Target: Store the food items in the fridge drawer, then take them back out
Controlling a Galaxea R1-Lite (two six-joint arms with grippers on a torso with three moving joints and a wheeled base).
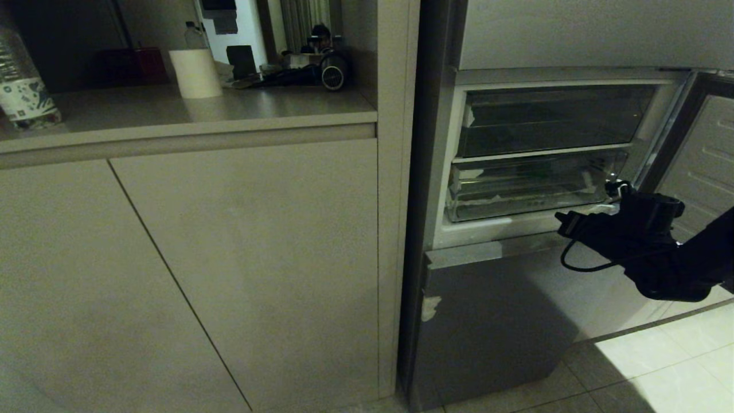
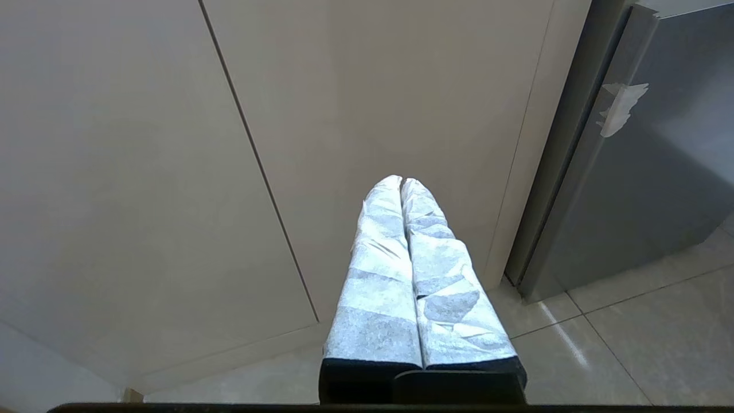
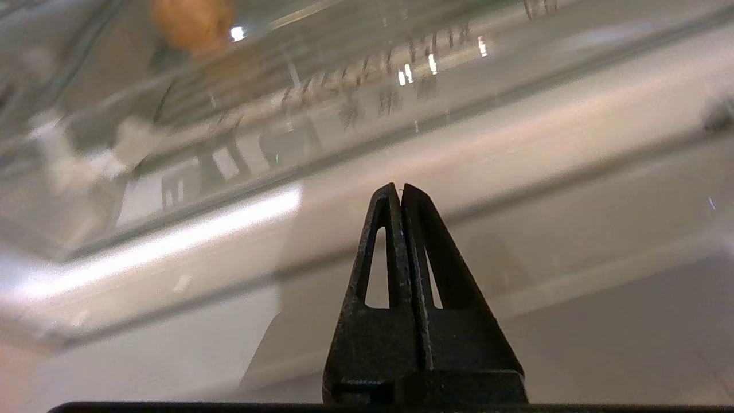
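Fridge [image 1: 516, 321], grey, lower right of the head view, its middle compartment open with 2 drawers stacked. Upper one: dark smoky drawer [image 1: 550, 120]. Lower one: clear fridge drawer [image 1: 527, 186] with white tape scraps on its front, pushed in. Brownish-orange food item [image 3: 192, 20] seen through the clear front in the right wrist view, lying inside near one end; the green piece cannot be made out. Right claw [image 1: 565, 221], black, fingers pressed together and holding nothing, just in front of and slightly below the clear drawer's front lip, toward its right end. Left claw [image 2: 401, 183], wrapped in pale tape, fingers closed on nothing, parked low before the beige cabinet doors [image 2: 172, 172]. Tabletop [image 1: 200, 115] above the cabinet carries a water bottle [image 1: 23, 92] and a paper roll [image 1: 195, 73].
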